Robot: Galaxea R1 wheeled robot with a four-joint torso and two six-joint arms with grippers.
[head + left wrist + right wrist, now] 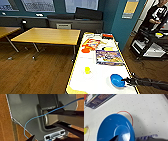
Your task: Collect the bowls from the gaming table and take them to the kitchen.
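Step in hand — pickup of the blue bowl. The right gripper sits at its rim on the near end of the gaming table; whether it is clenched cannot be told. Farther along lies the yellow bowl. Next move calls for a firm rim pinch — then lift.

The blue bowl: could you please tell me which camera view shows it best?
The right wrist view: the blue bowl appears large on the white table. The head view shows it small, at the right gripper. The left wrist view shows robot parts and floor.
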